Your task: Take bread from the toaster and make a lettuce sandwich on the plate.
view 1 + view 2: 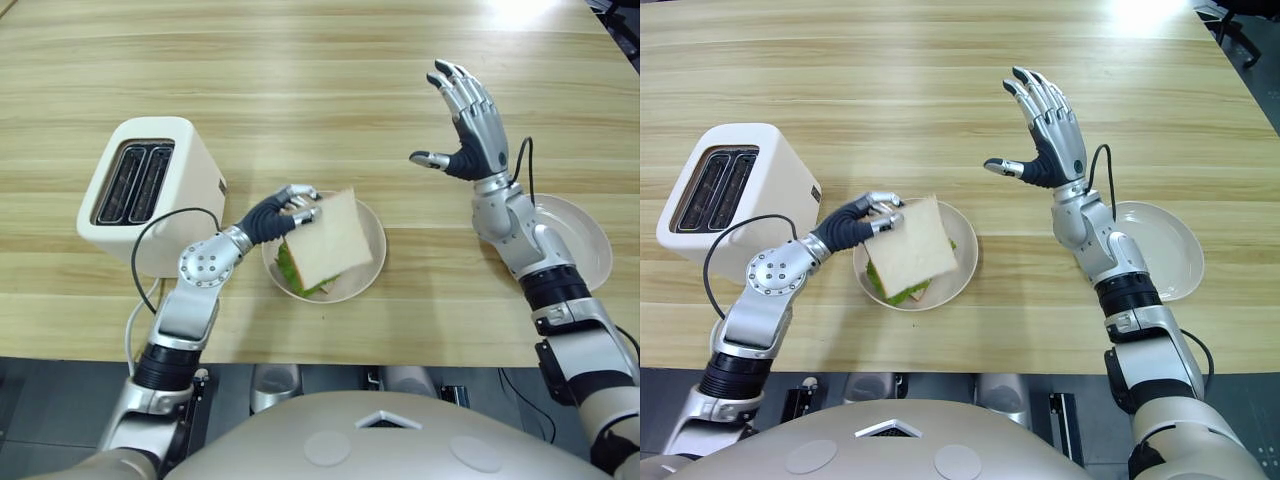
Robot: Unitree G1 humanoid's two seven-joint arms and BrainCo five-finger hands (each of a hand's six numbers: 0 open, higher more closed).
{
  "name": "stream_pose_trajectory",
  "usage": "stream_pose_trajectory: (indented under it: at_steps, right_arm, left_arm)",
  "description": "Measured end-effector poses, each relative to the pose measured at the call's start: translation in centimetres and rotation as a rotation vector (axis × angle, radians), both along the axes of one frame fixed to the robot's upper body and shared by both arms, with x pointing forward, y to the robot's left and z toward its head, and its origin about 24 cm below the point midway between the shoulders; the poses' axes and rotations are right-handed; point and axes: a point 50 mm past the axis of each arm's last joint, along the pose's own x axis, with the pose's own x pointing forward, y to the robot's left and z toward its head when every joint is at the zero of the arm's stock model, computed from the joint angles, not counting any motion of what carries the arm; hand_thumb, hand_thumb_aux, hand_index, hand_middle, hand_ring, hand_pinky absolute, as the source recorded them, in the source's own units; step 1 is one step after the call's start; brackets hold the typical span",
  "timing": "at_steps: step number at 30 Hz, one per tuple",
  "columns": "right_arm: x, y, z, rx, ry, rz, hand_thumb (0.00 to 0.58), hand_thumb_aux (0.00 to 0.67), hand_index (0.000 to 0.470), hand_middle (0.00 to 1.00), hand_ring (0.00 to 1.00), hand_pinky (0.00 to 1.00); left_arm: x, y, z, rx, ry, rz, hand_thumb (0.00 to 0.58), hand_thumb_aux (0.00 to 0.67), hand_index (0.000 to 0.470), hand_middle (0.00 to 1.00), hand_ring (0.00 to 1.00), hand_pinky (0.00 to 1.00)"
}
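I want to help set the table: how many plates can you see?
2. One plate in the middle holds the sandwich; the other plate lies at the right, partly behind the right forearm.

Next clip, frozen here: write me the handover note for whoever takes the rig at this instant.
Left hand: shut on the bread slice at one corner, slice tilted over the lettuce on the plate.
Right hand: open, raised above the table, near the second plate.
Toaster: at the left, slots look empty.
Done: bread out, lettuce on plate.
Left: lay the slice flat, let go.
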Motion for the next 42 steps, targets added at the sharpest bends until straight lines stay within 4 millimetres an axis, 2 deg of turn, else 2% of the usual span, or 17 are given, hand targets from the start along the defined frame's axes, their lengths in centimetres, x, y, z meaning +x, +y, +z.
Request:
stream_pose_trajectory:
  at_steps: [5,8,15,18,24,30,37,42]
  right_arm:
    - [-0.6,0.5,-1.0,-0.001,0.036,0.027,0.0,0.0,0.0,0.0,0.0,0.0]
    - [-0.9,0.8,-1.5,-0.003,0.055,0.046,0.0,0.0,0.0,0.0,0.0,0.0]
    - [-1.9,2.1,-3.0,-0.01,0.118,0.124,0.0,0.0,0.0,0.0,0.0,0.0]
    - [-2.9,2.3,-3.5,-0.01,0.128,0.167,0.0,0.0,0.0,0.0,0.0,0.0]
    - [-4.8,2.2,-3.1,-0.003,0.077,0.269,0.0,0.0,0.0,0.0,0.0,0.0]
    - [-5.3,2.1,-3.3,-0.007,0.079,0.275,0.0,0.0,0.0,0.0,0.0,0.0]
    - [-7.3,2.6,-3.3,0.006,0.046,0.399,0.0,0.0,0.0,0.0,0.0,0.0]
    - [-9.0,2.9,-3.8,-0.02,0.074,0.497,0.0,0.0,0.0,0.0,0.0,0.0]
  left_arm:
    - [3.1,-0.1,1.7,0.083,0.039,-0.203,0.58,0.67,0.46,1.0,1.0,1.0]
    - [3.9,-0.4,2.9,0.109,0.043,-0.309,0.58,0.67,0.46,1.0,1.0,1.0]
    - [7.1,-2.4,4.8,0.199,0.096,-0.466,0.58,0.67,0.46,1.0,1.0,1.0]
    - [7.5,-2.9,4.0,0.225,0.182,-0.52,0.58,0.67,0.46,1.0,1.0,1.0]
    - [8.4,-2.1,1.7,0.281,0.284,-0.491,0.58,0.67,0.46,1.0,1.0,1.0]
    - [8.2,-1.1,-0.6,0.303,0.392,-0.483,0.58,0.67,0.46,1.0,1.0,1.0]
    - [8.9,-1.4,-0.2,0.352,0.342,-0.475,0.58,0.67,0.46,1.0,1.0,1.0]
    - [8.8,-2.7,-0.5,0.345,0.314,-0.502,0.58,0.67,0.46,1.0,1.0,1.0]
